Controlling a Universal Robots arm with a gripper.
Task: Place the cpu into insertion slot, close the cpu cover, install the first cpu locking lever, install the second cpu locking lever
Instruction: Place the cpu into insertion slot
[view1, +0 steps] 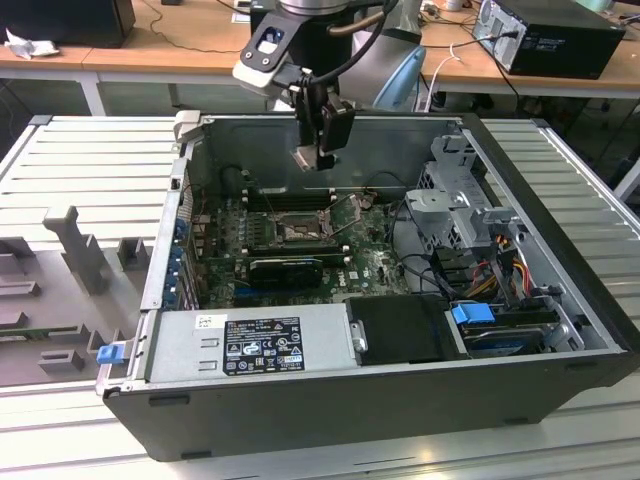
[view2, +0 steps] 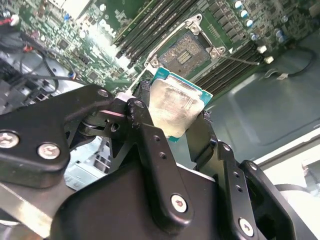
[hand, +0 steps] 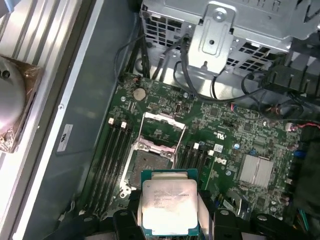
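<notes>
Claw (view2: 175, 114) fingers (view2: 146, 107) closest to lens: black, pinched on two opposite edges of the cpu (view2: 176, 106). Jaws are only as wide as the chip and grip nothing else. cpu face is pale silver and smeared, with a green substrate rim showing around it; same grip in the first wrist view, claw (hand: 169, 216) on cpu (hand: 169, 204).

Exterior view: claw (view1: 313, 157) hangs above the open PC case (view1: 330, 410), clear of the motherboard (view1: 375, 262), cpu (view1: 304, 157) at its tip.

The insertion slot (hand: 149, 167) sits below the claw, out past the fingertips and well apart from the chip. Its pin field is exposed in both wrist views (view2: 187, 52). cpu cover (hand: 161, 116) is swung up off the slot, on the side away from the claw. A thin lever rod (view2: 239, 60) sticks out from the slot frame. Memory slots (hand: 112, 160) flank the slot on both sides. Drive cage (hand: 220, 35) is further out beyond the slot. Power supply (view1: 250, 345) is low in the case, well below the claw. Case rests on the grey slatted tabletop (view1: 80, 160).
</notes>
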